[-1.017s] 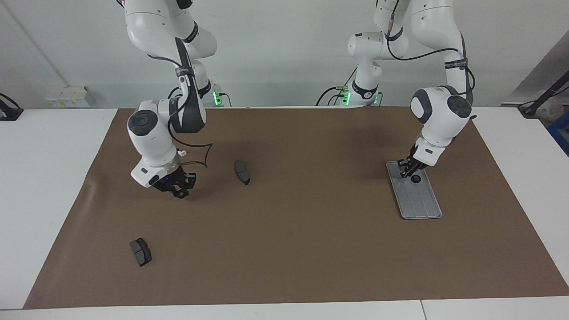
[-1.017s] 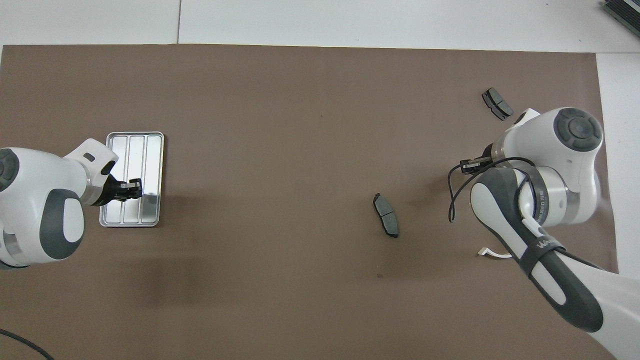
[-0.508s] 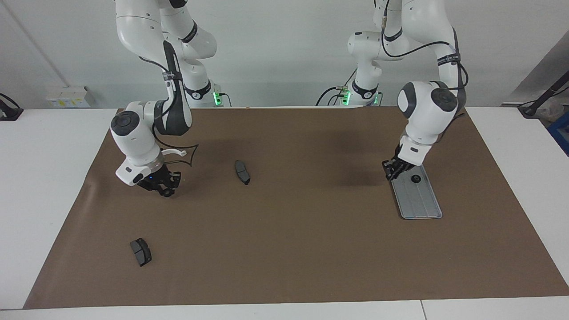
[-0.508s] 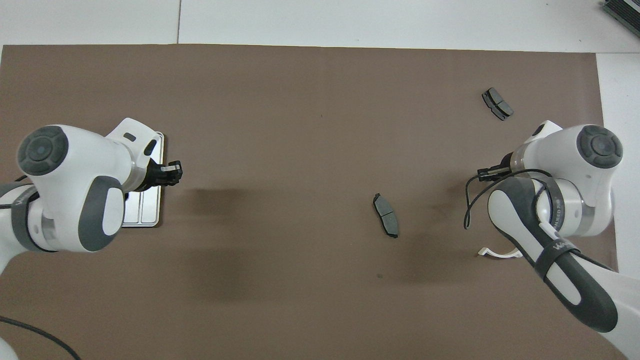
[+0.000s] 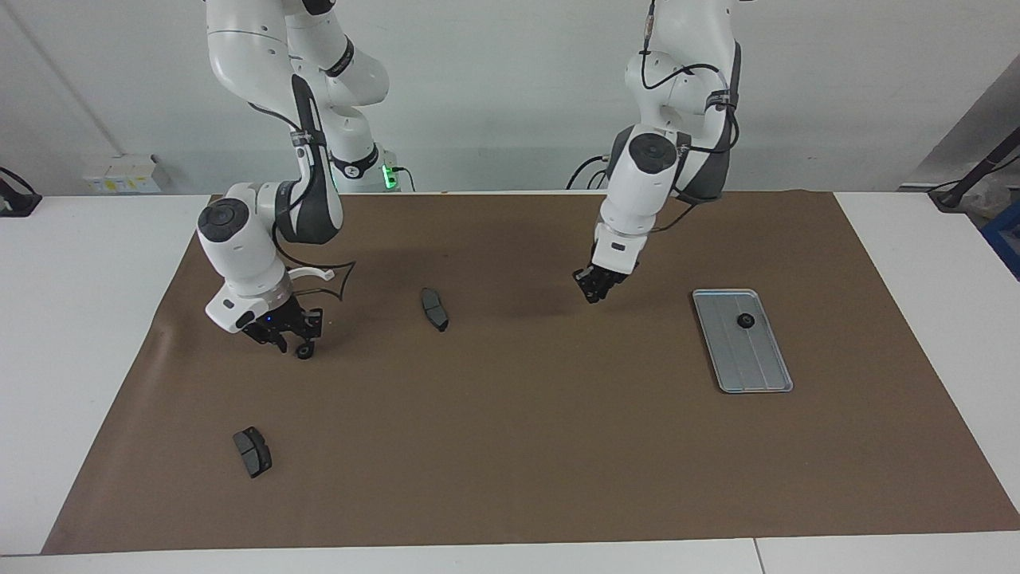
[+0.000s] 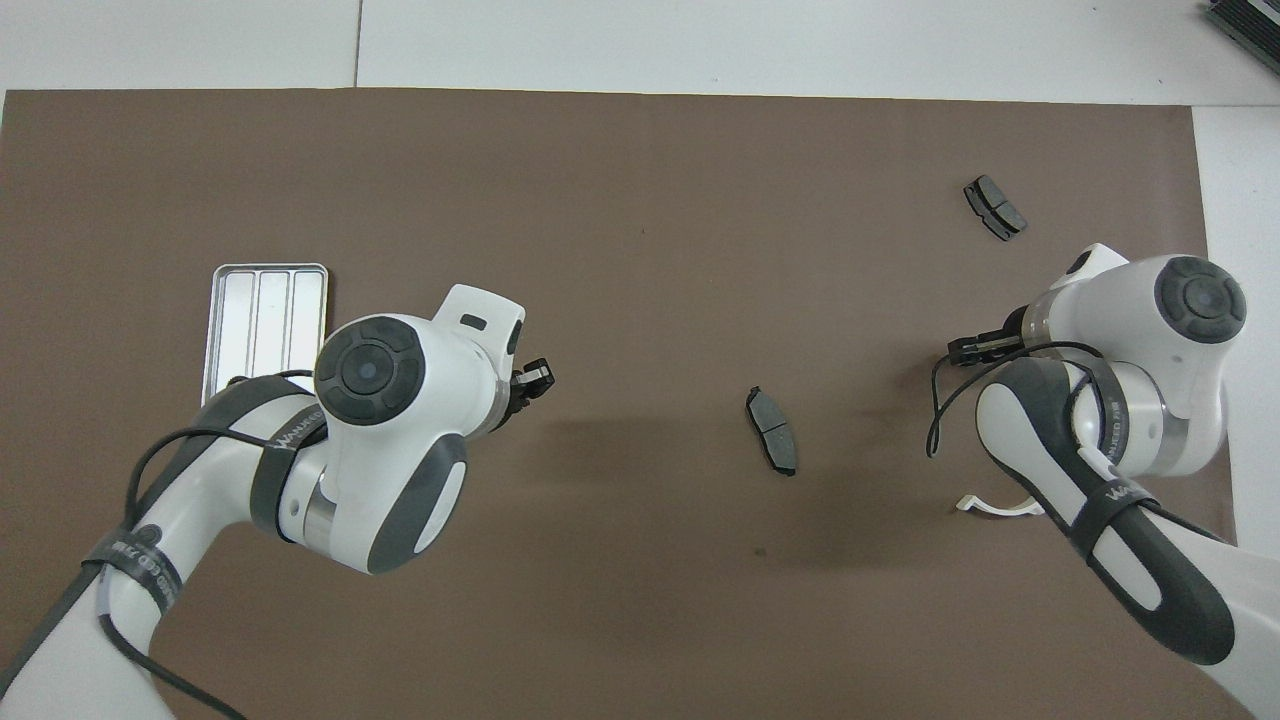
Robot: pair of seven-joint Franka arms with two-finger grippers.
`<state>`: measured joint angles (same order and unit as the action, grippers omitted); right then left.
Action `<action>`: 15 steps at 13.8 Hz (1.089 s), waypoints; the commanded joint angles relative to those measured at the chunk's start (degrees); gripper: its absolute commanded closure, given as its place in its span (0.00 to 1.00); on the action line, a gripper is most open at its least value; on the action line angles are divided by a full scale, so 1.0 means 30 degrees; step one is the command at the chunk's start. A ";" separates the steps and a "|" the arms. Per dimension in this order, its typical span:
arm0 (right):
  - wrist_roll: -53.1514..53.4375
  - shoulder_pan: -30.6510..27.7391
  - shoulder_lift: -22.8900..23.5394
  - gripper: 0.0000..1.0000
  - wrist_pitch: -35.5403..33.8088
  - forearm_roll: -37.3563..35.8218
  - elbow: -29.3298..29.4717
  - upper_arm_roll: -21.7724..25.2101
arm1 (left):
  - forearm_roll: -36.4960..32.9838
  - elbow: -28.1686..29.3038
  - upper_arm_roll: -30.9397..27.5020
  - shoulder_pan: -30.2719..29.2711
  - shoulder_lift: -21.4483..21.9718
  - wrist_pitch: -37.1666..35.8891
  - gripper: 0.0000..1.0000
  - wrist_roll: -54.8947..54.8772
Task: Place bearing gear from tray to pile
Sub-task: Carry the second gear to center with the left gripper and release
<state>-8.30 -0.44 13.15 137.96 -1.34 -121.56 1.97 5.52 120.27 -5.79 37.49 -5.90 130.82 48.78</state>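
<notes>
Gear (image 5: 746,320) on tray (image 5: 753,367): small, hard, likely light; pinch across its rim. Left gripper (image 5: 596,291) likely clenched on something above table (image 5: 88,335); right gripper (image 5: 287,335) low, grip unclear.

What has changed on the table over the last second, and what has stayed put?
The left gripper, likely closed on something, swung off the tray to over the mat's middle, leaving the black gear on the tray. The right gripper edged toward the right arm's end of the mat, a second gear at its tips. Tray and brake pads stayed put.
</notes>
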 commanded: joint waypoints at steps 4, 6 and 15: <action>-0.0135 0.0349 -0.1482 0.00 -0.0221 0.0388 0.0061 -0.0451 | 0.0005 -0.1974 -0.0327 0.2093 -0.3303 0.2327 0.87 0.2607; 0.0069 0.0469 -0.1776 0.00 -0.1128 0.0417 0.0674 -0.0451 | 0.0005 -0.1945 -0.0298 0.2093 -0.3656 0.3032 0.83 0.2578; 0.6302 0.1898 -0.1601 0.00 -0.3418 0.0417 0.3461 -0.2678 | -0.0082 -0.2236 -0.0619 0.1047 -0.2755 0.1694 0.34 0.1821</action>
<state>6.25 2.71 7.64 128.47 -1.29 -112.45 -5.69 5.52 114.49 -6.78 42.98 -16.72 139.48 55.82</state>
